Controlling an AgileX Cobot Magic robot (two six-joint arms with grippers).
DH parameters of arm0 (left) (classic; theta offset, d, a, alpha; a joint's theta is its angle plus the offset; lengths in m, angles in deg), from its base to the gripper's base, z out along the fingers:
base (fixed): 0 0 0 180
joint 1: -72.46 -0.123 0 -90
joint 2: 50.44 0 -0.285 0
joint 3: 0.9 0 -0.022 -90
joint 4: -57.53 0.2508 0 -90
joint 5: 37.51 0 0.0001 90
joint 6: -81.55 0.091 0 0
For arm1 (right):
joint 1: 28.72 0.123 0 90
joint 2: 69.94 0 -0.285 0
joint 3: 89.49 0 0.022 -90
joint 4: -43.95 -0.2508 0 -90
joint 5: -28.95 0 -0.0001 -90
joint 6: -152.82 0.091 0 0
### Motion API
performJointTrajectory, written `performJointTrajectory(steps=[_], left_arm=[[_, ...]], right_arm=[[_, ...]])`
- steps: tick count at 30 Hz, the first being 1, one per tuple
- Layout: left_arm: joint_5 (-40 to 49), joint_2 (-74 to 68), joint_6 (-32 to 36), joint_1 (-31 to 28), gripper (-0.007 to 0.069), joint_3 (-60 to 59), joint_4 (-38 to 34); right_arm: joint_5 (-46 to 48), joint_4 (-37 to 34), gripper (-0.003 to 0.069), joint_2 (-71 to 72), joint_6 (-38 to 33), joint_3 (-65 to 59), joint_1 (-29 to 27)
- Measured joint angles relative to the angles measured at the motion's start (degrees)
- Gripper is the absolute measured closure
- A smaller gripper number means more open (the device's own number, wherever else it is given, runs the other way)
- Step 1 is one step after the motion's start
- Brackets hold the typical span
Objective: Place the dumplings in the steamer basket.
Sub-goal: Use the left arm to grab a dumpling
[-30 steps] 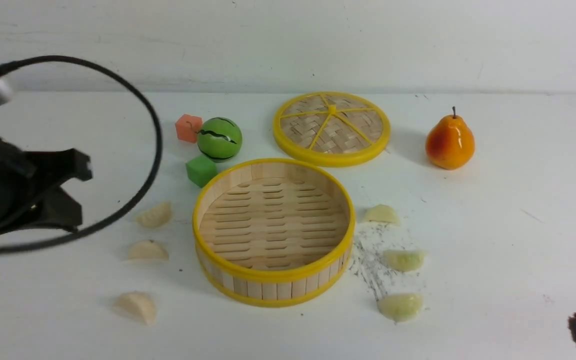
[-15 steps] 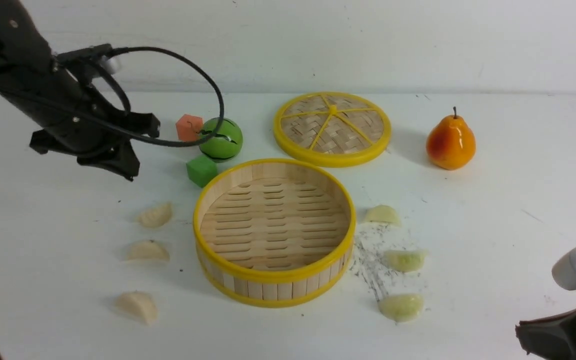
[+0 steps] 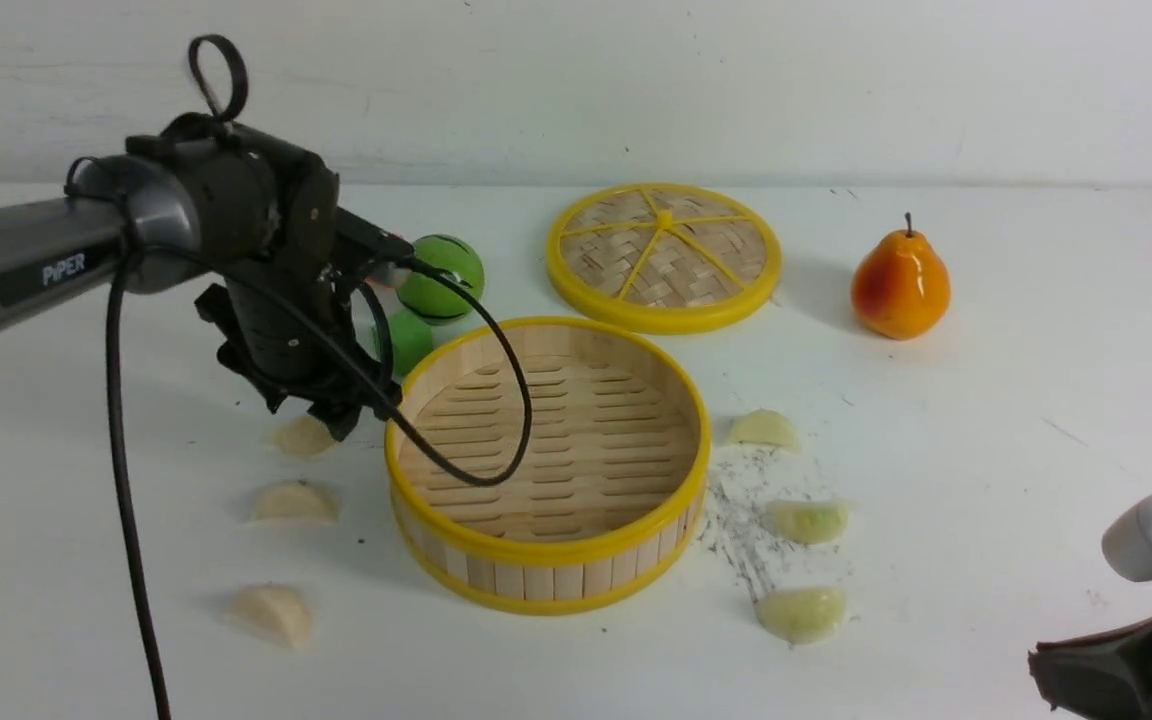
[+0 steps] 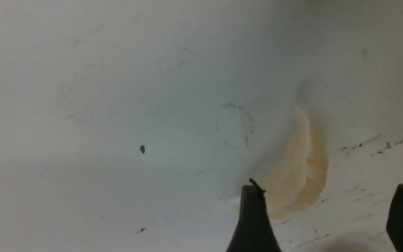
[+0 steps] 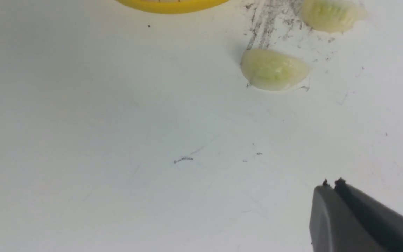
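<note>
My right pincer closed, near right, green dumplings right of steamer basket, cream dumplings left of it, all on table, my left pincer open over farthest cream dumpling, contact unclear, arm label PiPER

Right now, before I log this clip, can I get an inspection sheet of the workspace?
Surface: white table, dark scuff marks beside the basket.
Job's things: basket empty; three cream dumplings on its left, three green dumplings on its right, all on the table.
Clutter: lid, pear, green ball, green cube behind the basket.
Tools: left tool open over the farthest cream dumpling; right tool shut, empty.
Cables: black cable loops over the basket's left side.
Surroundings: white wall; nothing else seen.
</note>
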Motion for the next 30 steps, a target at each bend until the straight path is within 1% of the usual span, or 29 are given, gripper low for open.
performJointTrajectory(steps=[2, 4, 6, 9, 10, 14, 15, 16, 17, 21, 26, 30], left_arm=[[-1.4, -0.6, -0.1, 0.1, 0.0133, 0.0, 0.7], [-4.0, -1.4, -2.4, 0.1, 0.0128, 0.0, 1.0], [-6.5, -2.1, -7.4, -0.2, 0.0127, 0.0, 1.2], [-7.4, -2.8, -13.2, -0.5, 0.0135, 0.0, 1.2], [-7.1, -2.9, -16.0, -0.7, 0.0148, 0.0, 1.2], [-4.7, -3.0, -20.5, -1.2, 0.0208, 0.0, 1.2], [-3.3, -3.0, -22.3, -1.5, 0.0246, 0.0, 1.2], [-2.6, -3.0, -22.8, -1.6, 0.0263, 0.0, 1.2], [-1.1, -3.0, -25.2, -2.1, 0.0306, 0.0, 0.8], [1.2, -3.0, -34.2, -4.4, 0.0419, 0.0, -2.8], [1.2, -2.9, -38.2, -7.6, 0.0443, 0.3, -7.4], [0.8, -2.9, -38.1, -8.7, 0.0431, 0.4, -8.6]], right_arm=[[0.0, -0.1, 0.0653, 0.0, 0.0, 0.0, 0.0], [0.0, -0.2, 0.0653, 0.0, 0.0, 0.0, 0.0], [0.0, -0.4, 0.0653, 0.0, 0.0, 0.0, 0.0], [0.0, -0.6, 0.0653, 0.0, 0.0, 0.0, 0.0], [0.0, -0.6, 0.0653, 0.0, 0.0, 0.0, 0.0], [0.0, -0.6, 0.0653, 0.0, 0.0, 0.0, 0.0], [0.0, -0.7, 0.0651, 0.0, 0.0, 0.0, 0.0], [0.0, -0.7, 0.0651, 0.0, 0.0, 0.0, 0.0], [0.0, -0.7, 0.065, 0.0, 0.0, 0.0, 0.0], [0.1, -0.8, 0.0647, 0.0, 0.0, 0.0, 0.0], [0.2, -0.8, 0.0641, 0.0, 0.0, 0.0, 0.0], [0.2, -0.8, 0.0637, 0.0, 0.0, 0.0, 0.0]])
